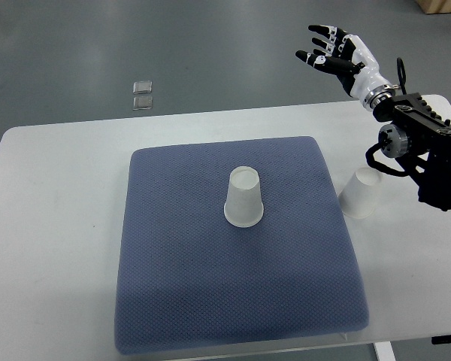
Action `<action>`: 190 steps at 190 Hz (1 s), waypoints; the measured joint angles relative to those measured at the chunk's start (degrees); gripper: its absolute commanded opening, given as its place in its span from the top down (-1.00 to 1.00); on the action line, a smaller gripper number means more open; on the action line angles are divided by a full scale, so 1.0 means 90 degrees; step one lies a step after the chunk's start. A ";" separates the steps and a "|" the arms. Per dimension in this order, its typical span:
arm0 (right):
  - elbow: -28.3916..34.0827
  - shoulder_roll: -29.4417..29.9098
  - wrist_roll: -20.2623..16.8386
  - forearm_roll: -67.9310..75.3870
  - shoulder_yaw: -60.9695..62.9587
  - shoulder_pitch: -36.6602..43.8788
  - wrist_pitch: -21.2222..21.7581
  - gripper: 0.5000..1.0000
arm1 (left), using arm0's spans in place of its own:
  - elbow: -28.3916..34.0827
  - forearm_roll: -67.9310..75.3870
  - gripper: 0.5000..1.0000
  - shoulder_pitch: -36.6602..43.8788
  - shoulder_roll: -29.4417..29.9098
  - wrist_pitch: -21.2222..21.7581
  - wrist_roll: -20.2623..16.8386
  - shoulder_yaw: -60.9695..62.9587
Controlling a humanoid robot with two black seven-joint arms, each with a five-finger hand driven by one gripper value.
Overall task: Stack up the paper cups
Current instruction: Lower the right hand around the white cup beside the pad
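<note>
With right hand (pixel 332 50) raised past the counter's (pixel 52 226) far edge, fingers spread and empty: one cup (pixel 244 197) inverted on mat (pixel 180 286), another (pixel 360 193) just beside mat.

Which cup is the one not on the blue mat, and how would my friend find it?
Start at the blue mat on the white table. Look just past its right edge, below the right hand. That paper cup stands upside down on bare table; the other cup sits mid-mat.

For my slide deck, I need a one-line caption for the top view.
Right robot hand raised open beyond the table; one inverted paper cup on the blue mat, another beside it.
</note>
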 measured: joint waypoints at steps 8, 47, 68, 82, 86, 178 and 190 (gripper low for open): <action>0.0242 -0.0300 0.0000 -0.0446 -0.0174 0.0039 0.0071 -0.66 | 0.0000 0.0000 -1.00 -0.0001 0.0000 0.0000 0.0000 0.0000; 0.1494 -0.1792 0.0000 -0.1891 -0.0874 0.0206 0.0713 -0.66 | 0.0000 0.0000 -1.00 0.0001 0.0000 0.0000 0.0000 -0.0001; 0.2234 -0.2598 0.0026 -0.2643 -0.1136 0.0308 0.1132 -0.66 | 0.0000 0.0000 -1.00 0.0000 0.0000 0.0000 0.0000 -0.0001; 0.2672 -0.3014 0.0041 -0.3207 -0.1237 0.0358 0.1348 -0.66 | 0.0000 0.0000 -1.00 0.0001 0.0000 0.0000 0.0000 -0.0002; 0.2796 -0.3126 0.0045 -0.3384 -0.1254 0.0373 0.1408 -0.66 | 0.0000 0.0000 -1.00 0.0001 0.0000 0.0000 0.0000 -0.0002; 0.4183 -0.3826 0.0050 -0.6805 -0.1462 0.0620 0.1917 -0.66 | 0.0000 0.0000 -1.00 0.0000 0.0000 0.0000 0.0000 -0.0002; 0.4185 -0.3740 0.0042 -0.7044 -0.1610 0.0604 0.1707 -0.66 | 0.0000 0.0000 -1.00 0.0000 0.0000 0.0000 0.0000 -0.0002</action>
